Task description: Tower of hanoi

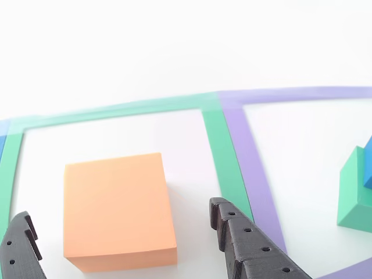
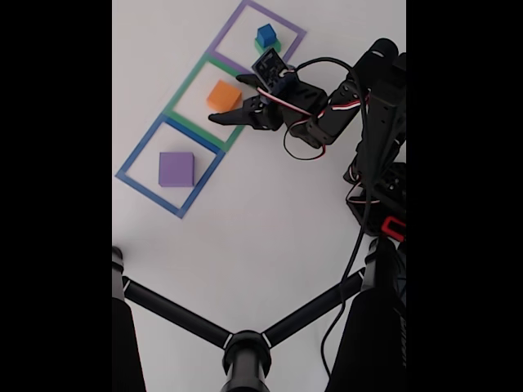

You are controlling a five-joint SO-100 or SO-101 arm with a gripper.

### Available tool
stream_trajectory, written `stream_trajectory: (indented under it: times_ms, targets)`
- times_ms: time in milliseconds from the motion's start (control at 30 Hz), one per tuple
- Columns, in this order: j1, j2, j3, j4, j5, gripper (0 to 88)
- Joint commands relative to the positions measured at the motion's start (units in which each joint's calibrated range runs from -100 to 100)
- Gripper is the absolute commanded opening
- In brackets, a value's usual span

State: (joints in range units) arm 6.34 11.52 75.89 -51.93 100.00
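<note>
The orange block lies inside the green tape outline. My gripper is open, with one dark finger on each side of the block and a gap left on both sides. In the fixed view the gripper straddles the same orange block. The blue cube sits on the green block inside the purple outline; both appear at the right edge of the other view, green block under blue cube. The purple block rests inside the blue outline.
The three tape outlines form a diagonal row on a white table. The arm's base and cables stand at the right. A black three-legged stand spans the bottom of the fixed view.
</note>
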Motion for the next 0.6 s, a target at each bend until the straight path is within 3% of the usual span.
stream_trajectory:
  times_ms: [0, 567]
  targets:
    - [-0.78, 0.22, -1.35, -2.41, 0.0, 33.7]
    - [-2.32, 2.0, -1.44, -4.43, 0.0, 23.4]
